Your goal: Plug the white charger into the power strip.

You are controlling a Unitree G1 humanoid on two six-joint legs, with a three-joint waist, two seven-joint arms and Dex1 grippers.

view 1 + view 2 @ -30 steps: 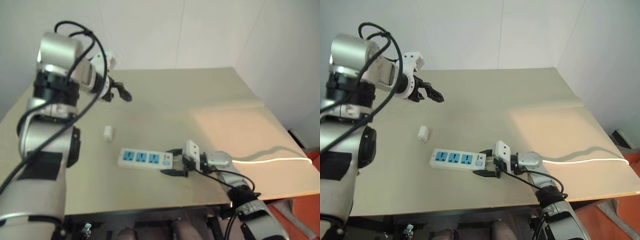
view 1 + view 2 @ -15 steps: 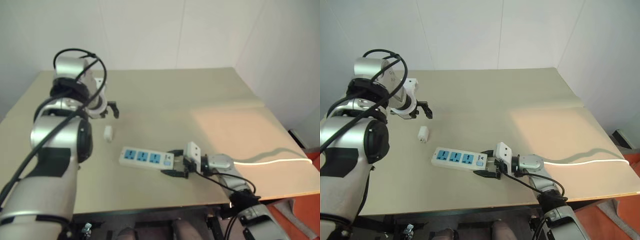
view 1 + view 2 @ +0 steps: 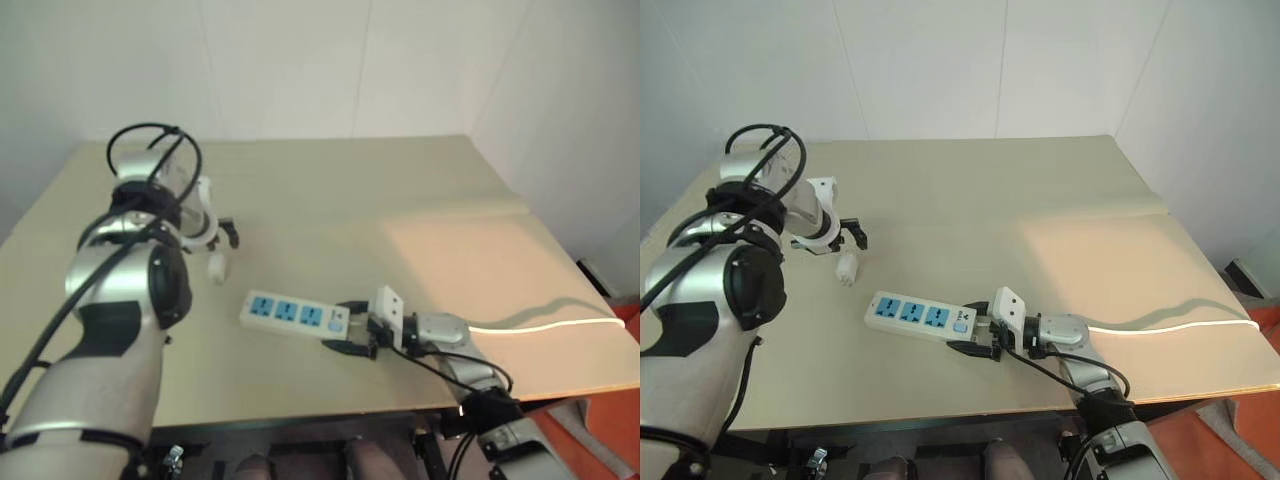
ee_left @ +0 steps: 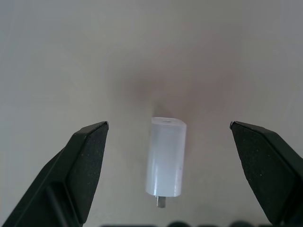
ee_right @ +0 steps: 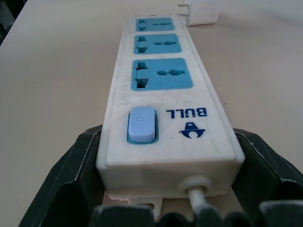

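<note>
While I watch from my console, the power strip (image 3: 923, 318) lies flat on the tan table (image 3: 1040, 190), and I place everything from it. Its long axis runs across the table from my left toward my right, tipping slightly nearer at the right end. I count 3 blue sockets along its top, with 1 pale blue switch at the right end, where the pale cord (image 3: 1160, 324) leaves and trails off toward the table's right edge.

My right gripper (image 3: 978, 338) sits at that switch end, its black fingers (image 5: 71, 175) set on either side of the strip's body. In the right wrist view they stand close against both long sides, bracketing the end; I read that as a grip on the strip.

Beyond the strip's left end, farther from me and well apart from it, lies the white charger (image 3: 846, 267). In the left wrist view it lies on its side, its long axis running up and down the image, with a small metal prong at the end nearer the camera.

My left gripper (image 3: 851, 236) hangs just above the charger with its fingers (image 4: 80, 161) spread wide, 1 on each side of it and clear of it.
</note>
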